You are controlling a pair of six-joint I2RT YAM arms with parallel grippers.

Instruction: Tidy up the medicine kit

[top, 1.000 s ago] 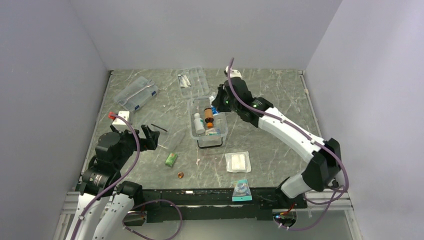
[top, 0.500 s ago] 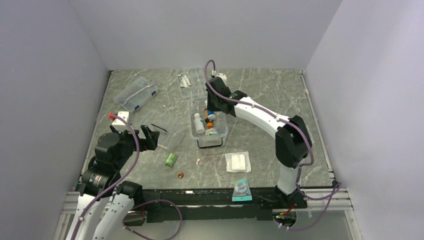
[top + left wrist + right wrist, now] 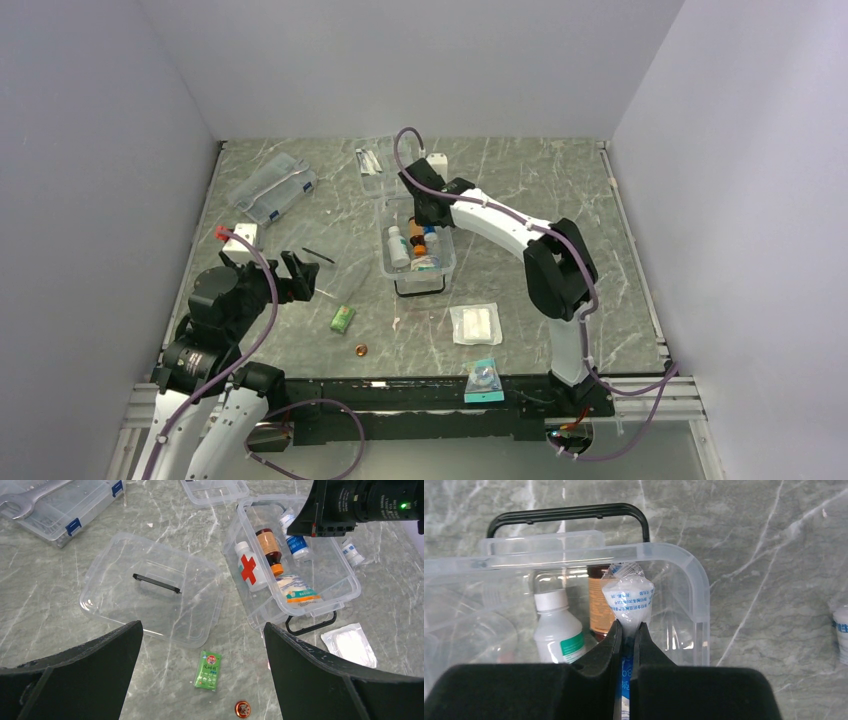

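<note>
Right claw (image 3: 626,626) pinches a white-and-blue bottle by its end above the open medicine kit (image 3: 698,587) at the centre of the surface (image 3: 560,180), left claw (image 3: 201,627) spread and idle; the thin grip near the rim risks the bottle slipping outside.

The medicine kit (image 3: 327,567), a clear rectangular tub with a dark handle, is sitting upright and open directly below the right gripper's (image 3: 629,626) jaws. Its clear lid (image 3: 115,575) is lying flat beside it, just ahead of the left gripper's (image 3: 200,627) jaws.
</note>
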